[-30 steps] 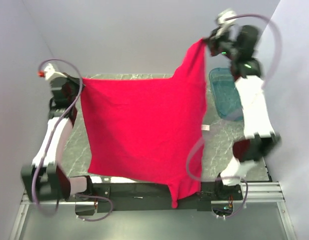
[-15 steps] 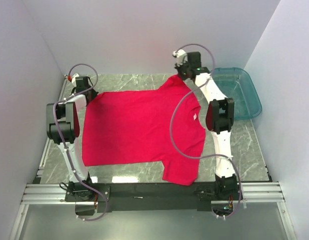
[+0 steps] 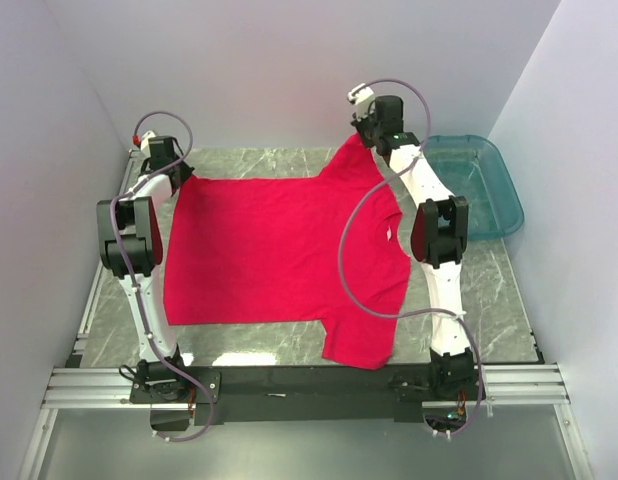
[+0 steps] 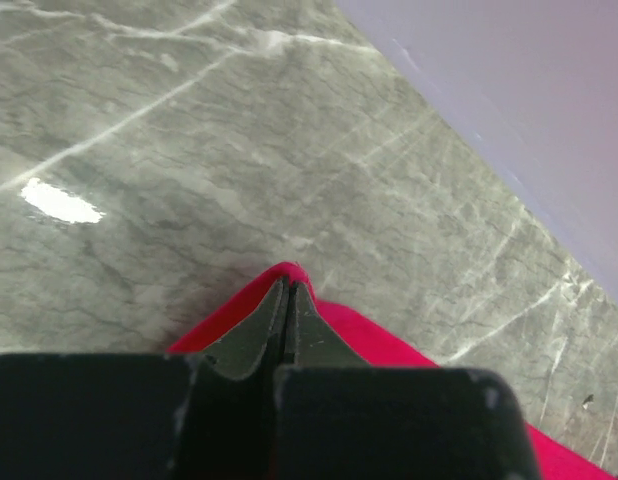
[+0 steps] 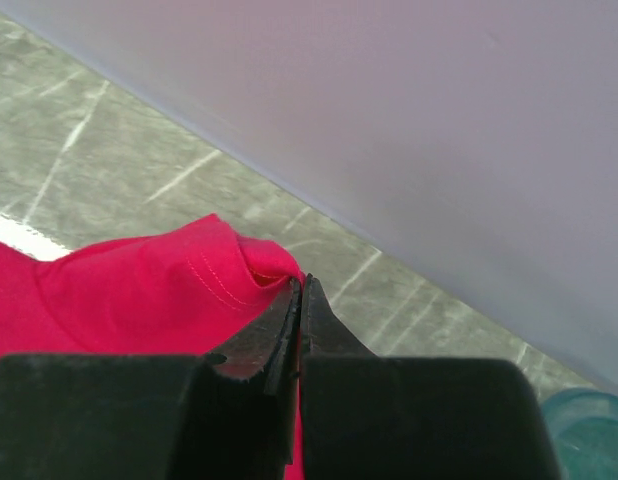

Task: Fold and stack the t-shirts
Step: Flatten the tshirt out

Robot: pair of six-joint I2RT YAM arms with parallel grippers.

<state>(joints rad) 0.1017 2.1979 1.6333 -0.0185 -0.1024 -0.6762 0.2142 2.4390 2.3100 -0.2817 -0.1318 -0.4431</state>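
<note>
A plain red t-shirt (image 3: pixel 279 255) lies spread flat across the marble table, one sleeve hanging over the near edge at the right. My left gripper (image 3: pixel 179 170) is shut on the shirt's far left corner; the left wrist view shows its jaws closed on a red tip of cloth (image 4: pixel 287 275), low over the table. My right gripper (image 3: pixel 367 135) is shut on the far right corner, lifted a little; the right wrist view shows hemmed cloth (image 5: pixel 179 280) pinched in its jaws.
A teal see-through plastic tub (image 3: pixel 484 185) stands at the far right of the table (image 3: pixel 489 290), beside the right arm, and its rim shows in the right wrist view (image 5: pixel 589 420). Grey walls close in the back and both sides.
A second ago the shirt hung raised between both grippers. It has come down and back onto the table, and both grippers have shifted well toward the far wall, pulling it flat.
</note>
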